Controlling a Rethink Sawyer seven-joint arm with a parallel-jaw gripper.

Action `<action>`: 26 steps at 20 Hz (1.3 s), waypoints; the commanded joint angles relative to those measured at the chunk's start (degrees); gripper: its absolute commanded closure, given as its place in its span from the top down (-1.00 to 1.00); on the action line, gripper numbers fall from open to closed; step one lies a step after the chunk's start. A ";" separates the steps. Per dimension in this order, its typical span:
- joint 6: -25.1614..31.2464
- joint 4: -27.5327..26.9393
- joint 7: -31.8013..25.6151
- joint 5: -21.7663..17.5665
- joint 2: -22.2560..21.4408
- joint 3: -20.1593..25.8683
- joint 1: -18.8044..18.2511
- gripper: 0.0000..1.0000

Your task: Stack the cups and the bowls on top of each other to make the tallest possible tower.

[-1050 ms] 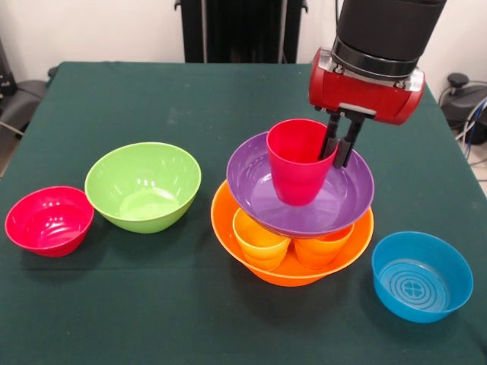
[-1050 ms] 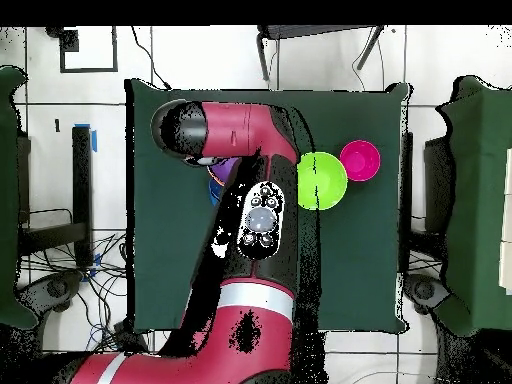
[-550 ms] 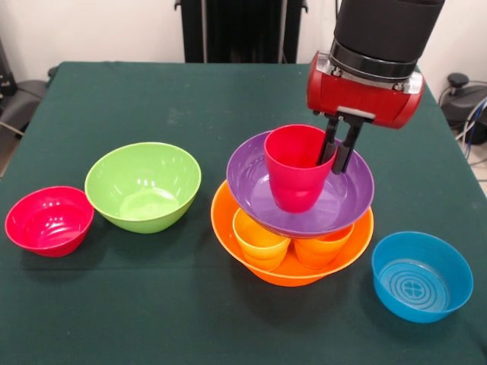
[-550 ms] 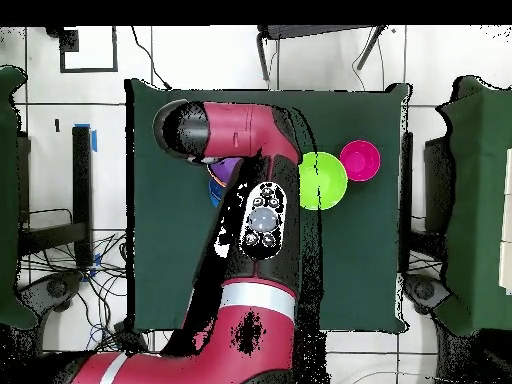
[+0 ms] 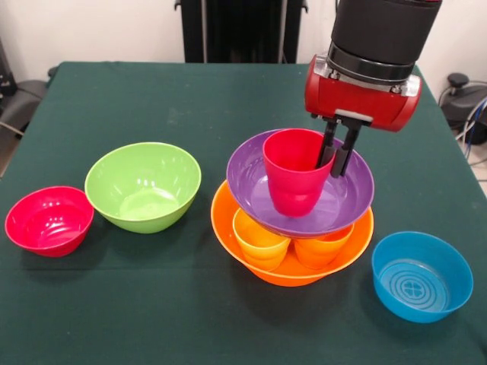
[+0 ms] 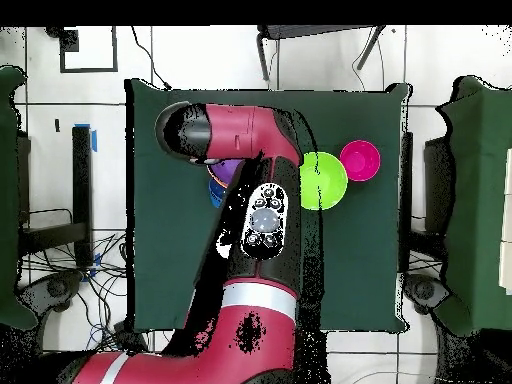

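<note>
red cup [image 5: 293, 171] is clamped at its right rim by my gripper [image 5: 335, 156], one finger inside the wall and one outside. against the picture a second ago, i note the cup has only shifted slightly left; its base still looks down inside the purple bowl [image 5: 251, 190]. the arm [image 5: 365, 65] has shifted by the same small amount.

the purple bowl rests on an orange cup [image 5: 260, 239] and a second orange cup [image 5: 319, 245], both standing in the large orange bowl [image 5: 228, 236] that forms the tower base. these are unmoved.

lime green bowl [image 5: 143, 185] and red bowl [image 5: 49, 220] sit apart to the left on the green table [image 5: 152, 99], light blue bowl [image 5: 421, 275] to the right, all unchanged.

in the overhead view the arm [image 6: 255, 215] covers most of the tower; lime green bowl [image 6: 328, 180] and red bowl [image 6: 360, 160] show beside it.
</note>
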 commanded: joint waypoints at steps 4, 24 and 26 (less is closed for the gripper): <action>-1.21 7.03 4.70 0.87 1.44 6.11 -0.53 -1.00; -5.21 9.62 6.70 0.25 0.63 4.66 0.83 1.00; -5.26 9.73 6.48 0.35 0.55 4.77 0.69 1.00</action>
